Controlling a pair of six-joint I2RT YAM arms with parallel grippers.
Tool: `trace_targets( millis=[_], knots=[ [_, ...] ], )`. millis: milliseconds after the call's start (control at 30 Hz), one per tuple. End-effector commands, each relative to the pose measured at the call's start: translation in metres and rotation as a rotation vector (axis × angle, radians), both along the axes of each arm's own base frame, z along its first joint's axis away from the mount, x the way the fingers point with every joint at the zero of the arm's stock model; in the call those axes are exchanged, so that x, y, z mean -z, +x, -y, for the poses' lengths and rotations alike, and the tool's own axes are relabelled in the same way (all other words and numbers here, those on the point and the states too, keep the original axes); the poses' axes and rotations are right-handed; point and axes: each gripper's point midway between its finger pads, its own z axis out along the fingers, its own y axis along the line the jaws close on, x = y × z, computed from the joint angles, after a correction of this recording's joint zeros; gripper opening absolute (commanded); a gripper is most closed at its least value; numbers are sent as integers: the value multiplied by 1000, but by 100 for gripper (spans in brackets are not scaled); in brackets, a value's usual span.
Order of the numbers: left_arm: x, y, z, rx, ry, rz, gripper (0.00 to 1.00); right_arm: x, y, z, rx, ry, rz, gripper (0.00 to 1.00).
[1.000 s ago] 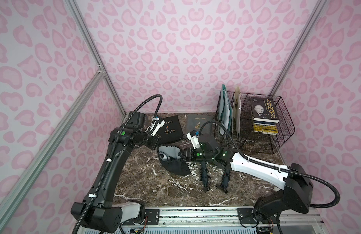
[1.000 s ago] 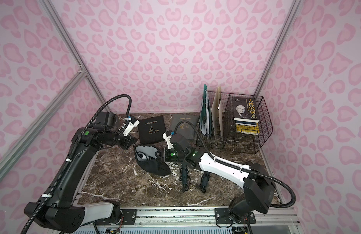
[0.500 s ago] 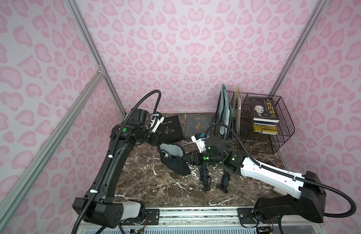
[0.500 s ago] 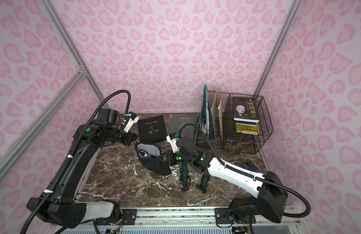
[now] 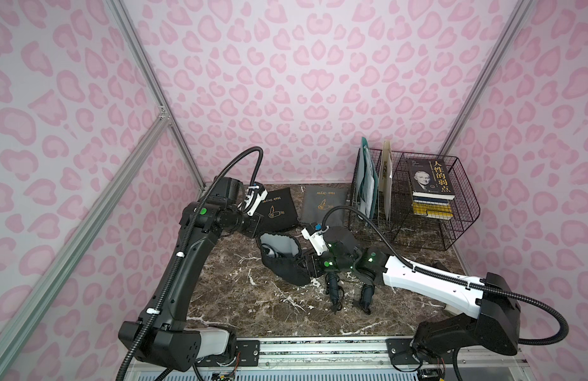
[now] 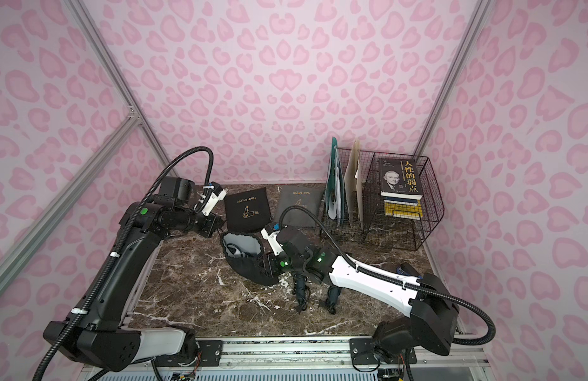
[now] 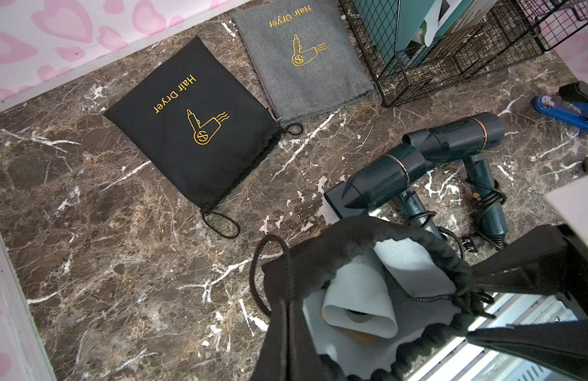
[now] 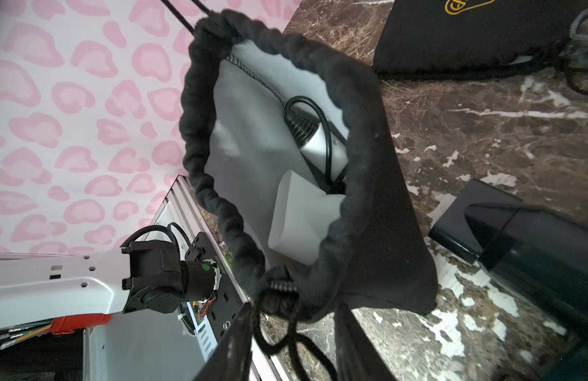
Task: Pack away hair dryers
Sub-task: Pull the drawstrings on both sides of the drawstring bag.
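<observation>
Nearest, an aluminium rail (image 5: 319,350) edges the brown marble tabletop (image 5: 240,297). Mid-table, the left gripper (image 7: 472,308) pinches the drawstring of the open pouch (image 5: 286,272); the right gripper (image 8: 294,305) straddles the rim, grip unclear. The white dryer (image 8: 299,221) sits inside; teal dryers (image 7: 385,178) (image 7: 464,135) lie just right. Beyond, pink-spotted walls (image 5: 286,82).

My left gripper (image 7: 470,308) is pinched shut, arm arched high; my right gripper (image 8: 294,303) reaches low, jaws partway apart.

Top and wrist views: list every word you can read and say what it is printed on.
"Hair Dryer", gold, on the flat black pouch.
"Hair Dryer", gold, on the grey pouch.
"人性的弱点" on the top book in the wire basket.
Small print on that book's cover: too small to read.
</observation>
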Motion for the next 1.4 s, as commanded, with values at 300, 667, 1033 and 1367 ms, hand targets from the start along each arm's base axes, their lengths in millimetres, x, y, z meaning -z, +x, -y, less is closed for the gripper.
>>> trace_targets(
  millis=[300, 667, 1033, 1367],
  knots=[
    [-12, 3, -4, 5, 27, 58, 2, 9, 2, 15, 36, -69, 23, 0],
    [-12, 3, -4, 6, 28, 58, 2, 8, -6, 16, 4, -72, 4, 13],
    [-11, 4, -5, 7, 33, 56, 1, 8, -11, 16, -11, -72, -1, 22],
    [-11, 2, -5, 15, 39, 59, 2, 3, -3, 24, 34, -85, 39, 0]
  ],
)
